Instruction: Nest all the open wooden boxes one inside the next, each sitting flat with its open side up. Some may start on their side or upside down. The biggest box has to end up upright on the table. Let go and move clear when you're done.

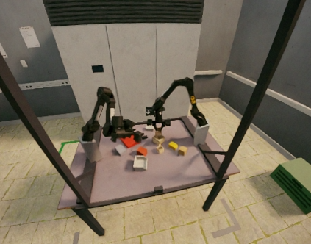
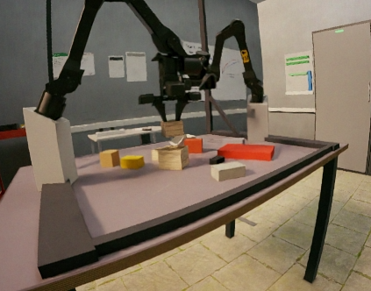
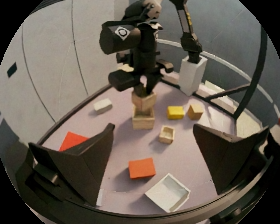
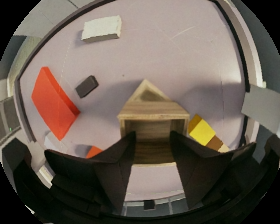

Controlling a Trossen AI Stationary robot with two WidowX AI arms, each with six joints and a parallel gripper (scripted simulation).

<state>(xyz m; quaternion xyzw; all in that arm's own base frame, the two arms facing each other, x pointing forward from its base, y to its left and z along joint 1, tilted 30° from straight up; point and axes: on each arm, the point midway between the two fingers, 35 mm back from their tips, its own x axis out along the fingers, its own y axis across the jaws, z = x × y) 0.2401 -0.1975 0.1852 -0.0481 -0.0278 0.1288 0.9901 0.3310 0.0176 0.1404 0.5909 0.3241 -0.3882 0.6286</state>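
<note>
Over the table (image 1: 114,184) (image 2: 136,197) (image 3: 116,150) (image 4: 201,65), my R gripper (image 1: 159,130) (image 2: 172,119) (image 3: 143,92) (image 4: 153,134) has its fingers inside the mid box (image 1: 158,134) (image 2: 172,129) (image 3: 144,101) (image 4: 153,156), holding it open side up. Directly below: big box (image 1: 159,141) (image 2: 173,159) (image 3: 143,121) (image 4: 146,92), upright on the table, turned approx. cornerwise to the mid one. Small box (image 1: 160,150) (image 3: 166,135) sits nearby, open side up, un-nested. L gripper (image 1: 144,137) (image 3: 153,127) is wide open, nothing in it, off to the side. Red block (image 1: 142,151) (image 2: 193,145) (image 3: 142,168) and white tray (image 1: 140,163) (image 3: 168,194) lie farther out; yellow block (image 1: 173,145) (image 2: 131,161) (image 3: 175,112) (image 4: 201,130) opp. side.
</note>
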